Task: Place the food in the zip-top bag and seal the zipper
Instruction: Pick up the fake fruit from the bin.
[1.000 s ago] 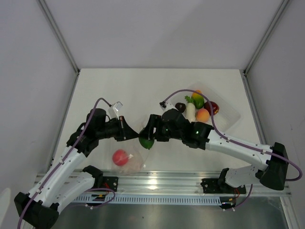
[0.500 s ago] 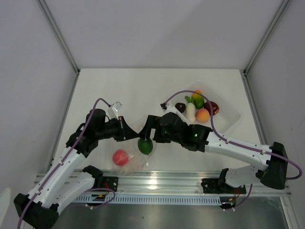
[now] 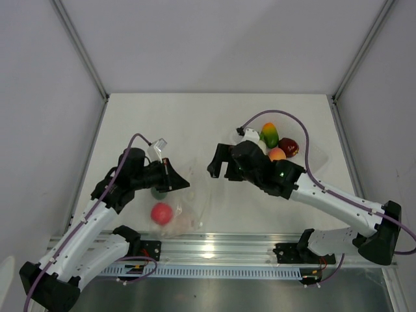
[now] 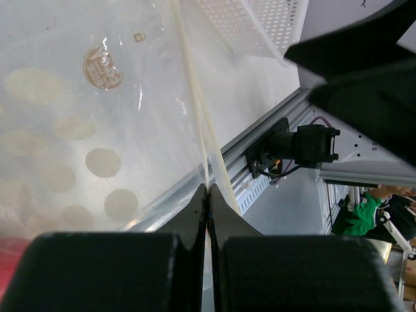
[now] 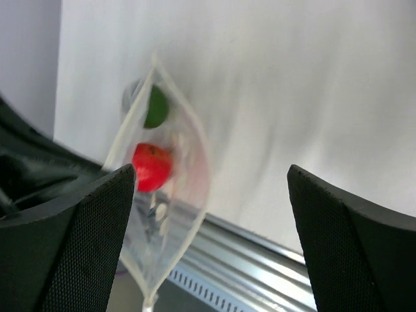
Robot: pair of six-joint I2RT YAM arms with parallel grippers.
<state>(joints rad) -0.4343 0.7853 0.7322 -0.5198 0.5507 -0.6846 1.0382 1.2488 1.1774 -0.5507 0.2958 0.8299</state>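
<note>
two pieces are in the zip-top bag as i read it: the red apple and the green piece, the latter half tucked under my left gripper. the bag lies by the near edge of the table, left of centre, just beyond the aluminium rail. the left gripper's jaws are pressed together on the bag's mouth edge, right on the zipper, holding the mouth open, as the right wrist view shows. the right gripper hangs with its fingers apart and nothing between them, near the middle of the table, between the bag and the clear tray, which sits toward the right edge, short of the far right corner. in the tray i see the mango, the peach and a dark red piece; anything else there is hidden behind the right arm. so i judge the job under halfway: at least three pieces to carry over, then the zipper to press shut along its whole length. in the way: the right arm lies across the tray's near side, and the soft mouth may sag if the left pinch slips.
</note>
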